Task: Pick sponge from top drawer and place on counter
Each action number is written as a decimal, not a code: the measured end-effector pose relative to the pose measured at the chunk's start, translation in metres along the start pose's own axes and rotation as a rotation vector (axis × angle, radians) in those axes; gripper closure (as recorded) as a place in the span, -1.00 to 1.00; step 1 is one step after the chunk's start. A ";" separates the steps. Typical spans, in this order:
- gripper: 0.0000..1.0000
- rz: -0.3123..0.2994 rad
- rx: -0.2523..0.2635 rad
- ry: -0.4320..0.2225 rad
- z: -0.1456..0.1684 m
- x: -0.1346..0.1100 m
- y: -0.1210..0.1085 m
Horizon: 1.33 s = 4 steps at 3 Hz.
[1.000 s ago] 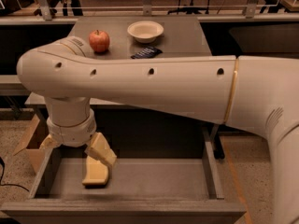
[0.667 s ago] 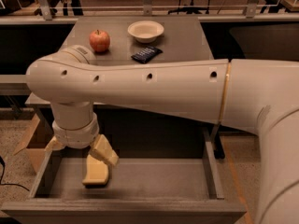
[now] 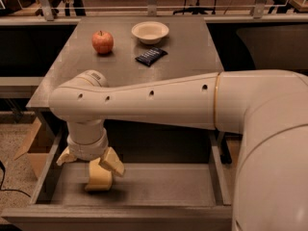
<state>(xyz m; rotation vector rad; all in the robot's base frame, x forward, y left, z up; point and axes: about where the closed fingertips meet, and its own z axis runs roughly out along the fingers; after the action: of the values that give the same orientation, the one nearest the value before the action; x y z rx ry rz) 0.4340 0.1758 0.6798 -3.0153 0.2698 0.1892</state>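
The pale yellow sponge [image 3: 98, 179] lies at the left of the open top drawer [image 3: 159, 186], on its grey floor. My gripper [image 3: 89, 165] hangs from the wrist, down inside the drawer right over the sponge. Its pale fingers are spread apart, one [image 3: 113, 161] above the sponge's top right and the other [image 3: 64, 156] to the sponge's left. The sponge rests on the drawer floor. The grey counter [image 3: 192, 52] stretches behind the drawer, partly hidden by my white arm [image 3: 159, 102].
On the counter stand a red apple [image 3: 102, 42], a white bowl [image 3: 150, 32] and a dark blue snack packet [image 3: 151, 56]. A cardboard box [image 3: 33, 146] sits on the floor left of the drawer. The drawer's side walls [image 3: 217, 174] flank the gripper.
The arm has swung and the wrist has shifted slightly right and lower over the sponge. The sponge stays at the same spot in the drawer.
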 end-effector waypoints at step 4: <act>-0.21 0.041 0.017 0.029 0.077 0.036 0.024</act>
<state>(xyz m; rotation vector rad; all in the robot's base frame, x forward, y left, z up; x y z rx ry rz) 0.4557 0.1551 0.5966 -2.9994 0.3338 0.1457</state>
